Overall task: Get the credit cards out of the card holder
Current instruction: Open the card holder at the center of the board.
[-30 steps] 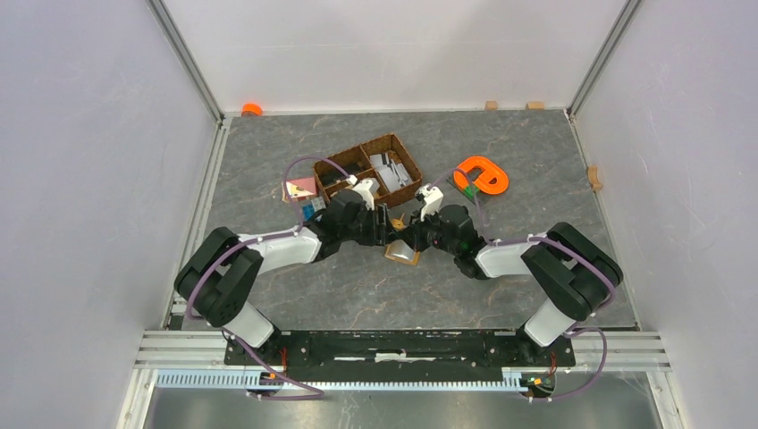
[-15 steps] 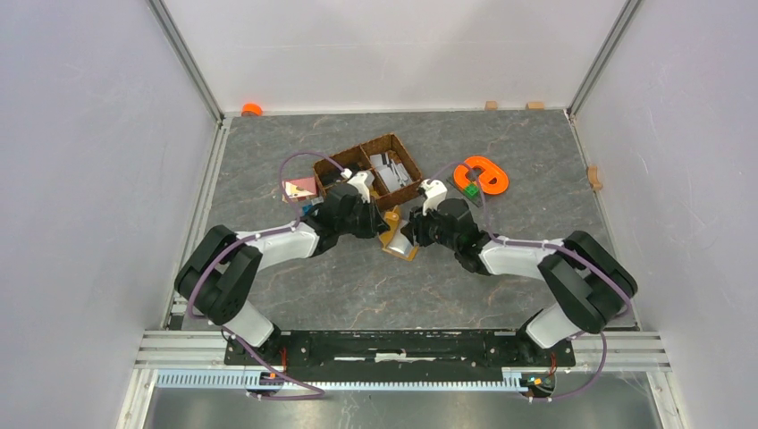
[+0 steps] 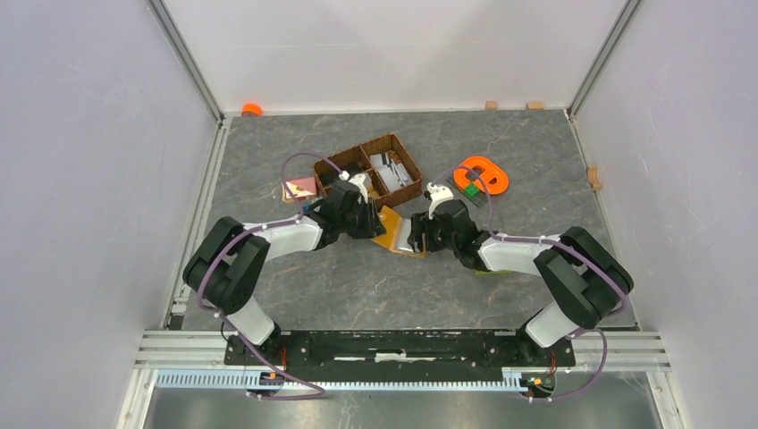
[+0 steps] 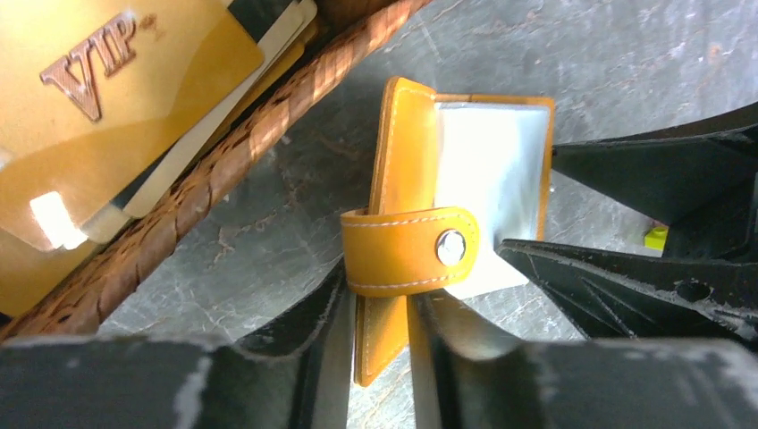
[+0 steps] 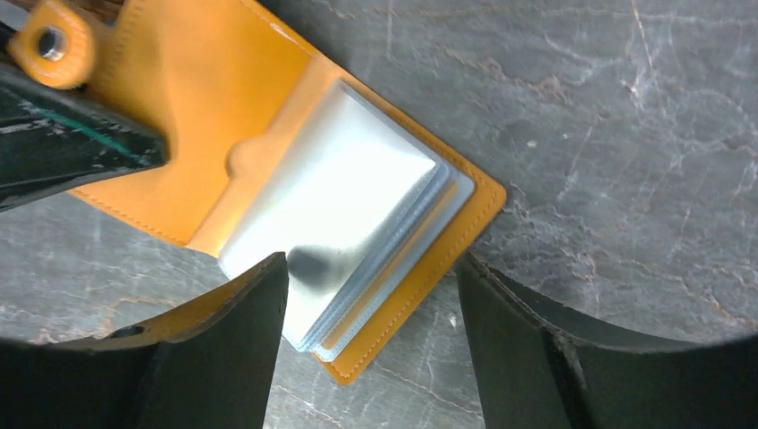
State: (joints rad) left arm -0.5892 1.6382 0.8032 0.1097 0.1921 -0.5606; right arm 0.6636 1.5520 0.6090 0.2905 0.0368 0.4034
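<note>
The mustard-orange card holder (image 3: pixel 394 238) lies open on the stone table between my two grippers. In the left wrist view its cover (image 4: pixel 407 161) stands on edge, the snap tab folded across. My left gripper (image 4: pixel 380 290) is shut on the lower part of that cover. The right wrist view shows a stack of clear sleeves (image 5: pixel 340 188) on the open card holder (image 5: pixel 206 98). My right gripper (image 5: pixel 371 268) is open, its fingers on either side of the sleeves' corner and holding nothing. A gold VIP credit card (image 4: pixel 98 89) lies in the basket with other cards.
The brown wicker basket (image 3: pixel 391 137) stands just beyond the left gripper (image 3: pixel 374 222), and its wall (image 4: pixel 223 170) is close to the holder. An orange plastic ring (image 3: pixel 483 175) lies behind the right gripper (image 3: pixel 416 235). A pink card (image 3: pixel 301 189) lies left of the basket.
The holder has gone from bunched up between the grippers to spread open on the table. My right gripper has opened and let go. Both grippers have shifted slightly apart.
</note>
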